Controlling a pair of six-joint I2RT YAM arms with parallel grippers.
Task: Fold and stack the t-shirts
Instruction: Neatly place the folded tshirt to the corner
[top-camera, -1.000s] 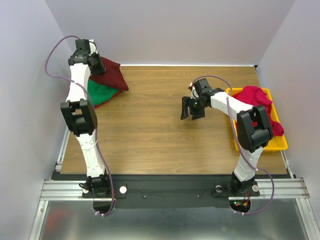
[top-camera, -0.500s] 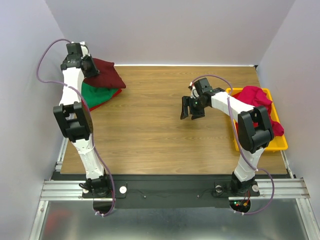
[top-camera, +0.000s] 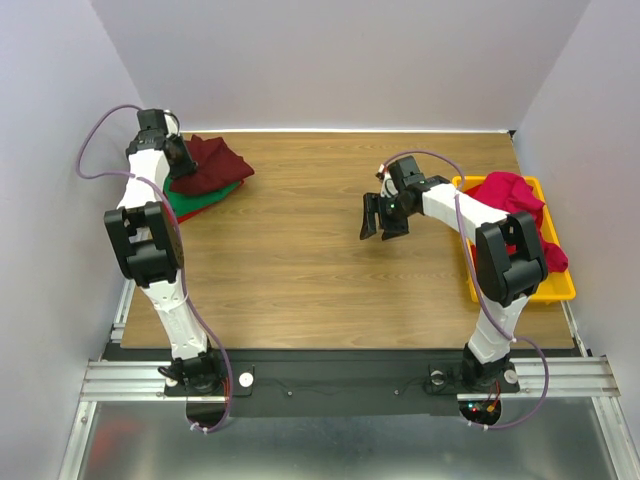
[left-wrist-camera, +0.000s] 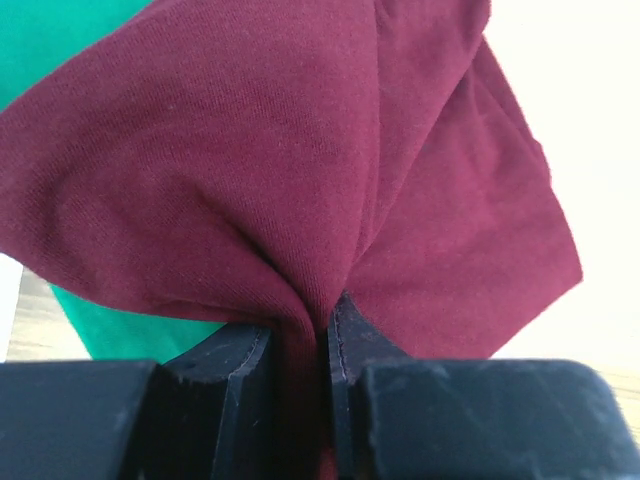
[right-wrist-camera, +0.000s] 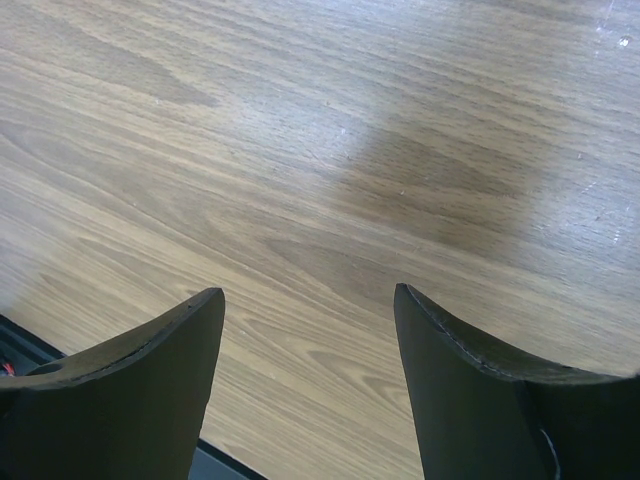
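Dark maroon soft cloth t-shirt (top-camera: 218, 160): at the far-left corner of the wooden tabletop (top-camera: 300, 270), lying on top of a green cloth t-shirt (top-camera: 200, 198).
Left pincer (top-camera: 176, 160): clenched on a bunched fold at the maroon shirt's left edge. The wrist view shows cloth squeezed between both fingers (left-wrist-camera: 240, 370), with creases fanning out from the pinch.
Right pincer (top-camera: 383, 218): released, jaws wide apart with nothing between them. It hovers over bare tabletop, mid-right.
Step in hand: likely setting the maroon shirt onto the stack.
How to do it well: lower until the cloth rests flat and its edges line up with the green shirt beneath. Let go only once the fold is slack, then back straight out so the fingers don't drag it open.
Look of maroon shirt: roughly folded and lumpy, not squared. Its right corner overhangs the green. Matte knit, limp.
Left to do: heap of red cloth t-shirts (top-camera: 510, 192), unfolded, in the yellow plastic tray (top-camera: 565, 292) at far right.
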